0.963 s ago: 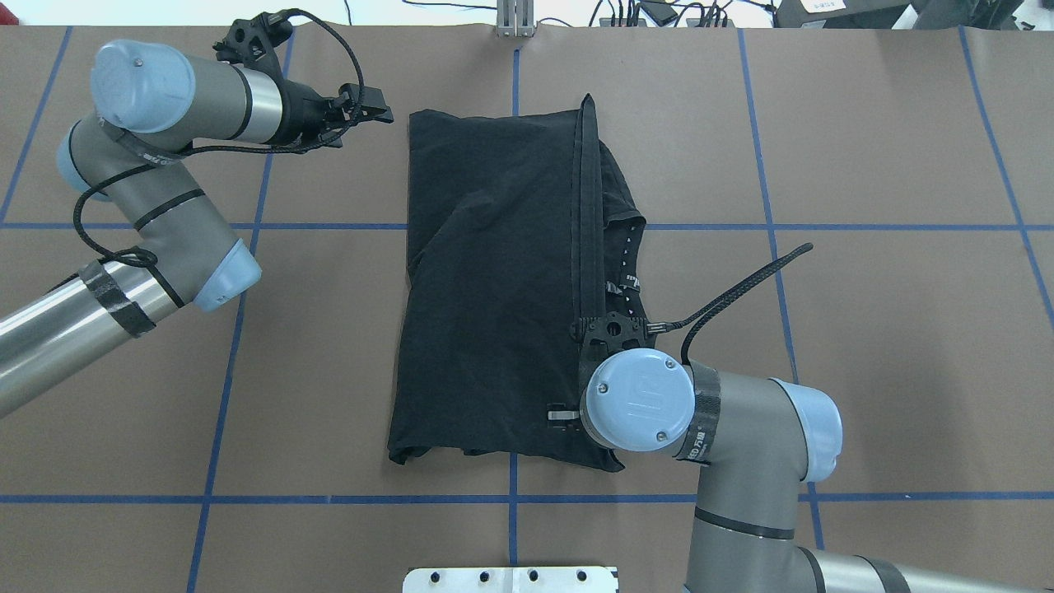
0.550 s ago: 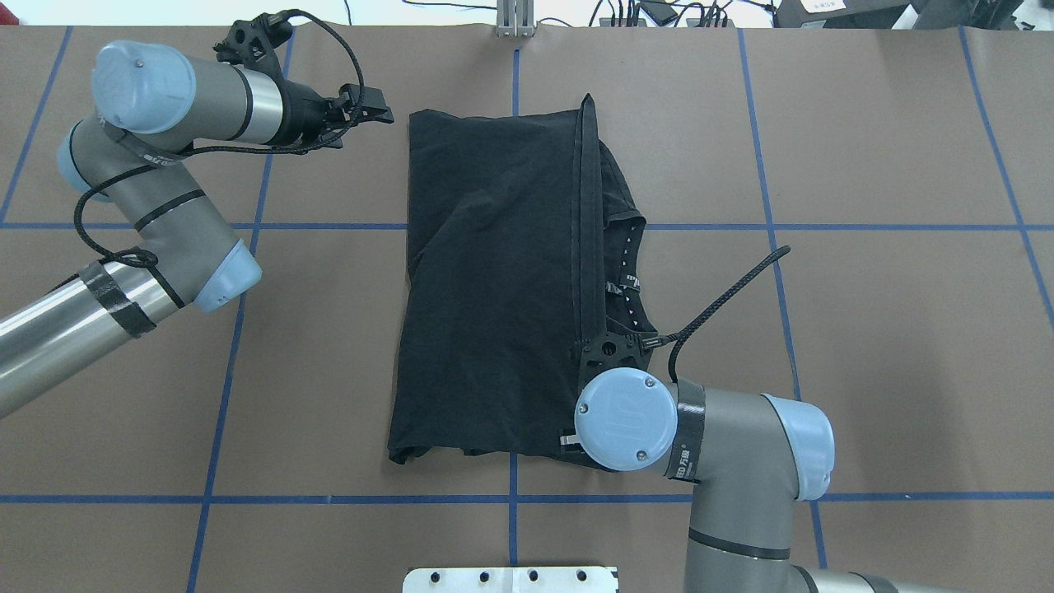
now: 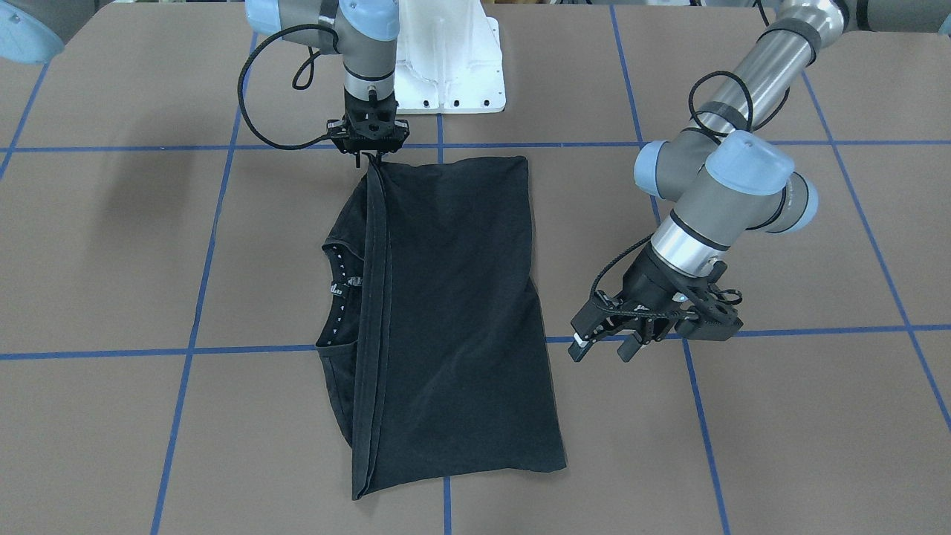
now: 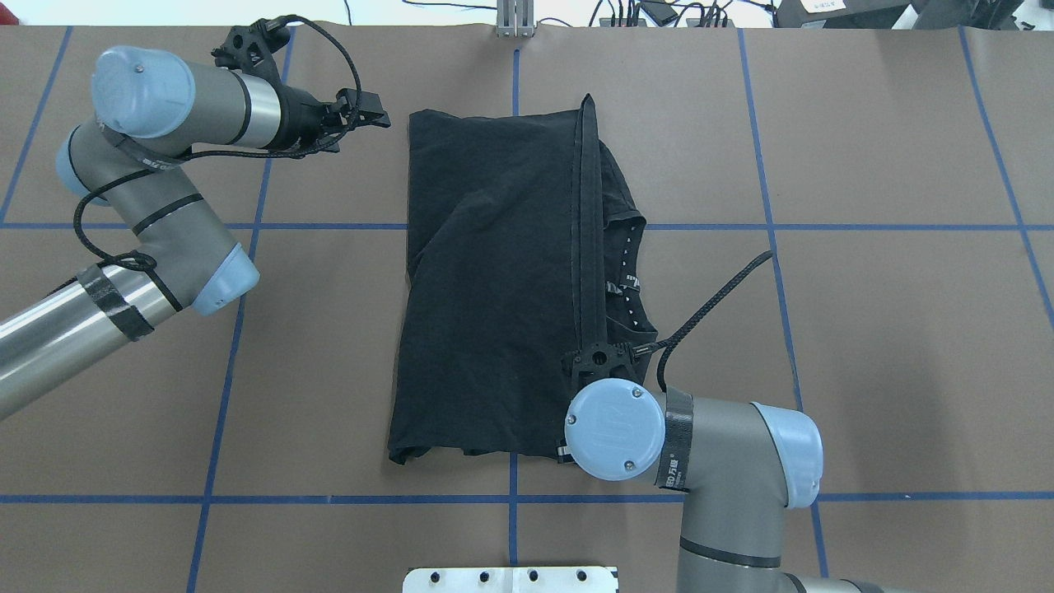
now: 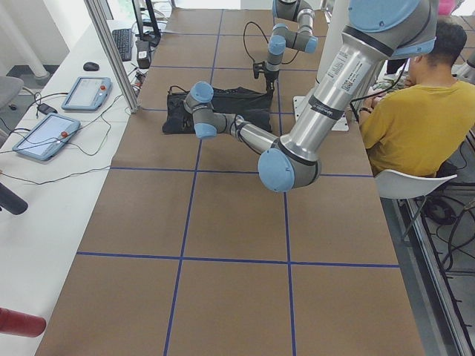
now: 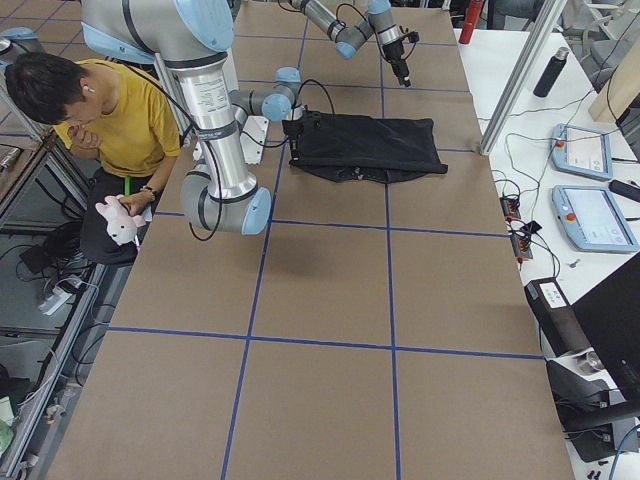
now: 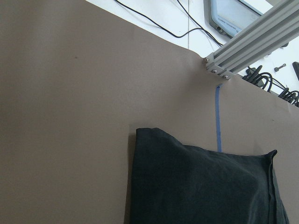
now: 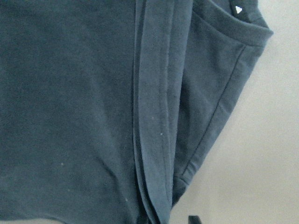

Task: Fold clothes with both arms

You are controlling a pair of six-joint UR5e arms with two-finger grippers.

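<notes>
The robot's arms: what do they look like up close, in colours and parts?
Both the left arm and the right arm are grey-silver tubes with rounded light blue joint caps. Black bands ring them, one with white lettering. Braided black cables loop alongside to the black two-finger left gripper and right gripper.
</notes>
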